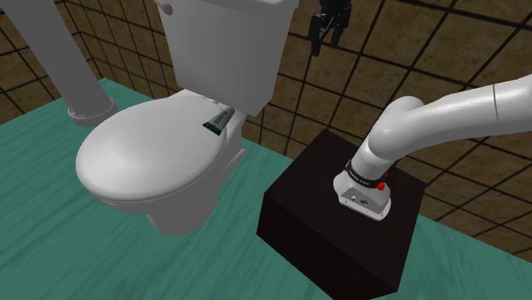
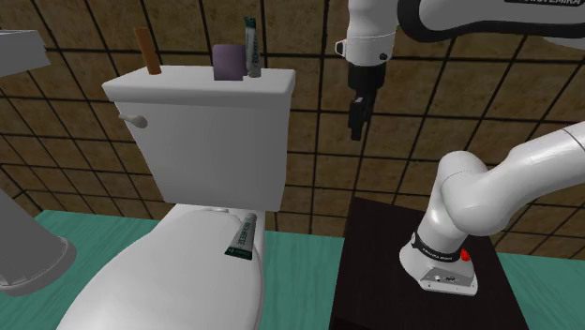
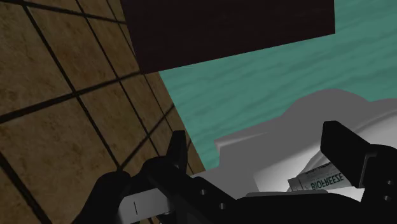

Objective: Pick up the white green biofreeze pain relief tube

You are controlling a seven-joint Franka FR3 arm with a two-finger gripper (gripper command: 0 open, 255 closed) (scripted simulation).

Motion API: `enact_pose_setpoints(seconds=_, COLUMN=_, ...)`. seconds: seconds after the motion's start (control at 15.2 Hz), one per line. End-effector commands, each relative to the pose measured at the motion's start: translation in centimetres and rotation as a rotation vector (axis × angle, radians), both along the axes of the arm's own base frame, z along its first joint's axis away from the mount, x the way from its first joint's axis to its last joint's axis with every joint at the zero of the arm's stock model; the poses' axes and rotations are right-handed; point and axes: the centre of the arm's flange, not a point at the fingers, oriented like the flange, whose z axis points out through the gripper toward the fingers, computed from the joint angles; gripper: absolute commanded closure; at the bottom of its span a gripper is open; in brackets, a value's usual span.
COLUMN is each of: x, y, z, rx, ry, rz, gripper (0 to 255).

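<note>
The white and green tube lies flat on the toilet's rim shelf, just behind the closed lid and at the foot of the tank. From the second exterior view the tube has its dark cap end toward the bowl. In the wrist view the tube shows "BIOFREEZE" lettering beside one finger. My gripper hangs high in the air in front of the tiled wall, to the right of the tank and well above the tube. The gripper points down, and in the wrist view the gripper is open and holds nothing.
On the tank top stand a brown stick, a purple box and a second upright tube. The dark stand sits right of the toilet on a green floor. A grey pedestal rises at the left.
</note>
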Motion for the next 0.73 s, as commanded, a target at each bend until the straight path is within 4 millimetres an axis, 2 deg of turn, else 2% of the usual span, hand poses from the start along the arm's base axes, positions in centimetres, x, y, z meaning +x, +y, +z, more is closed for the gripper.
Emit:
enact_pose_setpoints(seconds=0.0, x=0.0, y=0.0, z=0.0, rx=0.000, ry=0.000, rz=0.000, gripper=0)
enact_pose_setpoints(seconds=0.33, x=1.4, y=4.1, z=-4.7, rx=-0.002, ry=-0.045, rz=-0.170, gripper=0)
enact_pose_setpoints(seconds=0.66, x=3.7, y=7.9, z=-9.3, rx=-0.005, ry=-0.091, rz=-0.340, gripper=0)
